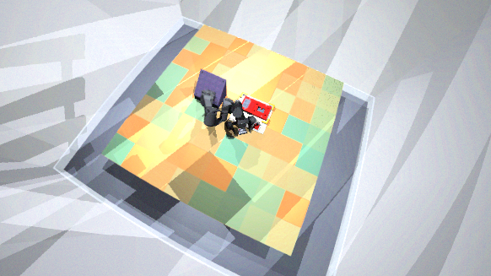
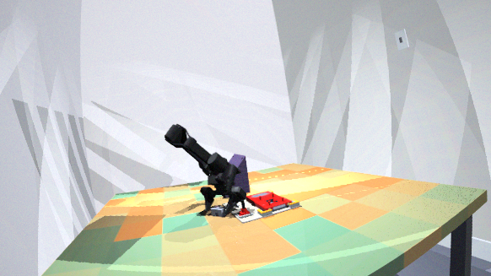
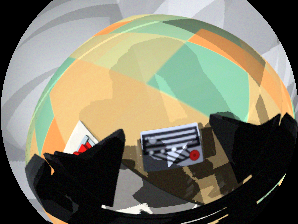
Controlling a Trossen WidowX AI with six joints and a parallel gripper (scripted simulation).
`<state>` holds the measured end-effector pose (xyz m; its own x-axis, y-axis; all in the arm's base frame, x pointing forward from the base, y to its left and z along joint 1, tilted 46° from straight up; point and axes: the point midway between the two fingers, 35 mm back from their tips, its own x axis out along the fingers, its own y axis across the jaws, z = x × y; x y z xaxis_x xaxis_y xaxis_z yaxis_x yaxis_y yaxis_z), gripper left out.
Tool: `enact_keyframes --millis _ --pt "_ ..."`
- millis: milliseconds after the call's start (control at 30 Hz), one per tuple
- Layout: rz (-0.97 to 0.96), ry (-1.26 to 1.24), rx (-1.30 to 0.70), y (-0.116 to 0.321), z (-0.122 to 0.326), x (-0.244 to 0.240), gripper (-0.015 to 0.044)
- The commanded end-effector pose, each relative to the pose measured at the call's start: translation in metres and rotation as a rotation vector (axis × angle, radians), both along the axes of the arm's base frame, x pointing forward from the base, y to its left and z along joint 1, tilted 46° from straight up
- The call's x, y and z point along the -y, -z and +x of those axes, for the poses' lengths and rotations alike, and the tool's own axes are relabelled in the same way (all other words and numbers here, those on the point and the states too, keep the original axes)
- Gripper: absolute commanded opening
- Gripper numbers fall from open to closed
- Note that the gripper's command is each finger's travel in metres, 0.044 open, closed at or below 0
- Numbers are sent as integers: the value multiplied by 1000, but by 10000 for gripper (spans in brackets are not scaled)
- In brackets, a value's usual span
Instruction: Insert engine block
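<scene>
The engine block (image 1: 242,131) (image 2: 218,211) (image 3: 170,145) is a small grey block with dark stripes and a red dot on its upper face. It rests on the table beside the white board. My gripper (image 1: 243,132) (image 2: 217,213) (image 3: 168,125) is open. Its fingers stand wide on either side of the block, with gaps between them and it in the wrist view. The red car body (image 1: 251,105) (image 2: 262,204) lies flat to the right of the gripper in the top and exterior views. Its opening shows as a small greyish patch; the rib cannot be made out.
The white board (image 1: 265,132) (image 2: 250,219) (image 3: 74,137) reaches out beside the car body. A small red piece (image 1: 256,127) (image 2: 245,212) (image 3: 83,149) stands on it, close to one finger. A purple slanted panel (image 1: 213,82) (image 2: 241,173) stands by the arm's base.
</scene>
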<state>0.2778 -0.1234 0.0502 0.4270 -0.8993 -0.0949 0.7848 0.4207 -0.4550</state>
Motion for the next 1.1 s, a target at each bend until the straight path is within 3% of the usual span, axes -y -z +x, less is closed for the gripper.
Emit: enact_keyframes --millis 0,433,1067 --pt "0 -2 -1 0 0 0 440" --pt "-10 -173 -9 -17 35 -36 440" --pt "353 -84 243 9 75 -39 440"
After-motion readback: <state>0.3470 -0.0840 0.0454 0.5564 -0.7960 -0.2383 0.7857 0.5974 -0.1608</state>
